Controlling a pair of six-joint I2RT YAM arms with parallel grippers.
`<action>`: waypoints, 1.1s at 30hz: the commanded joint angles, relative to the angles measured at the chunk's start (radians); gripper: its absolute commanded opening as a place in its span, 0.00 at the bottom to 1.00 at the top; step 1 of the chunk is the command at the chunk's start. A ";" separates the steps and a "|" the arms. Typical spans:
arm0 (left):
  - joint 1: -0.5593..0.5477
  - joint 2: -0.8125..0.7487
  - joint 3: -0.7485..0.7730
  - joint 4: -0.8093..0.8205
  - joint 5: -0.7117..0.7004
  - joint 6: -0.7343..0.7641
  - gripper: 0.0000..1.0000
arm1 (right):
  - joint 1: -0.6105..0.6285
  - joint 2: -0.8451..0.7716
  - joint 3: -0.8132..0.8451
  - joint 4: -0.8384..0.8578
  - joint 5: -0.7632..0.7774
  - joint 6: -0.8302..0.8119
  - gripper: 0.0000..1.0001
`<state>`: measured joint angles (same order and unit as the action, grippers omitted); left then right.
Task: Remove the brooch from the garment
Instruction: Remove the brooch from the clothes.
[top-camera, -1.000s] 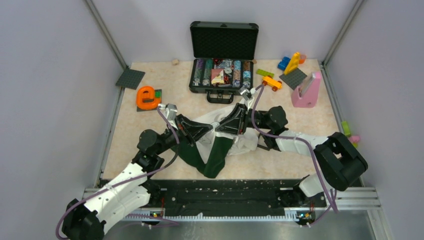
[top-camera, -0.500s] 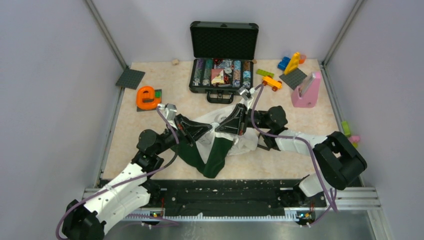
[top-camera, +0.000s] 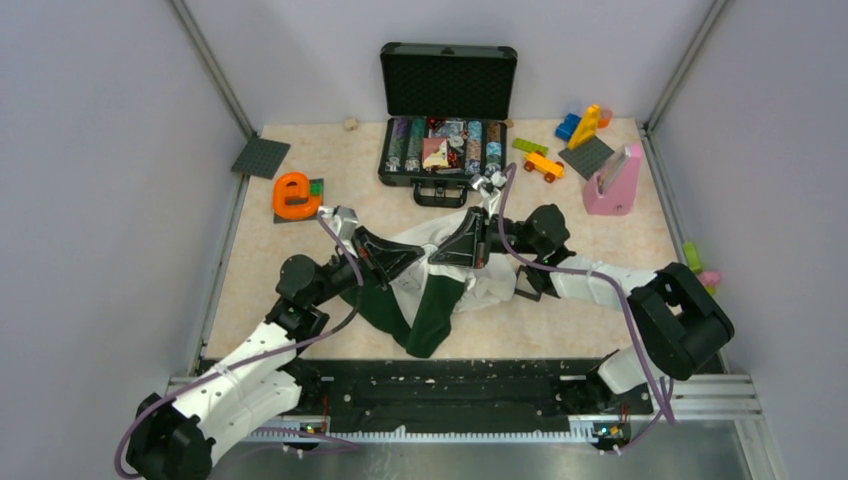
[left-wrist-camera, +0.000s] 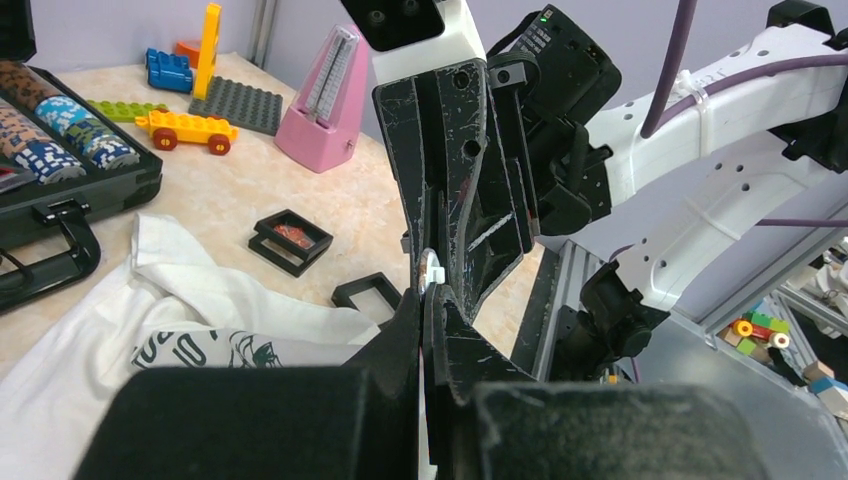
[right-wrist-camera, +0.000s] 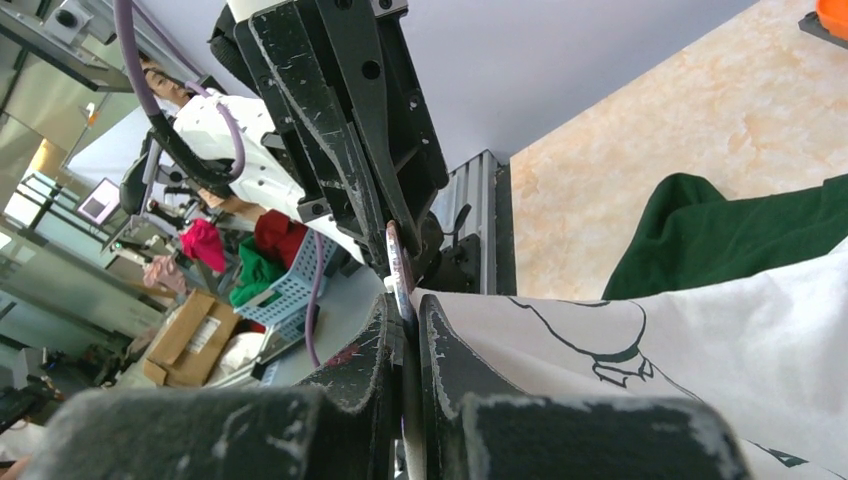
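The garment (top-camera: 482, 286), white with a dark green part (top-camera: 425, 318), lies bunched at the table's middle. My two grippers meet tip to tip over it. A fold of its white cloth (left-wrist-camera: 200, 330) sits in my left gripper (top-camera: 418, 263) (left-wrist-camera: 424, 292), which is shut. My right gripper (top-camera: 438, 258) (right-wrist-camera: 405, 300) is shut, with printed white cloth (right-wrist-camera: 700, 340) lying against its right finger. At its tips stands a tiny thin piece seen edge on, pinkish red, which I take for the brooch (right-wrist-camera: 393, 250). In the left wrist view it shows as a small pale disc (left-wrist-camera: 432, 268).
An open black case (top-camera: 445, 150) of chips stands behind the garment. An orange letter "e" (top-camera: 292, 195) lies at the left. An orange toy car (top-camera: 543, 165), a pink metronome (top-camera: 612, 180) and building blocks (top-camera: 585, 125) are at the back right. Small black frames (left-wrist-camera: 290, 238) lie beside the cloth.
My right gripper's jaws have closed at the meeting point. The right wrist has edged slightly left. The left gripper has stayed shut and the garment has barely shifted.
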<state>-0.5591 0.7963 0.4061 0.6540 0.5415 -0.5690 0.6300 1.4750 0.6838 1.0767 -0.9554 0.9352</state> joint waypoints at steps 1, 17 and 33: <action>-0.034 -0.008 0.039 0.040 0.120 0.037 0.00 | 0.016 0.019 0.060 -0.027 0.071 -0.013 0.00; -0.102 -0.017 0.062 -0.181 0.082 0.257 0.00 | 0.016 0.032 0.095 -0.120 0.082 -0.045 0.01; -0.111 0.062 0.075 -0.159 0.165 0.215 0.00 | 0.021 0.031 0.124 -0.205 0.071 -0.102 0.09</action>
<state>-0.6052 0.8097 0.4412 0.4583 0.4904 -0.2935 0.6296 1.4975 0.7223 0.8490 -0.9726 0.8555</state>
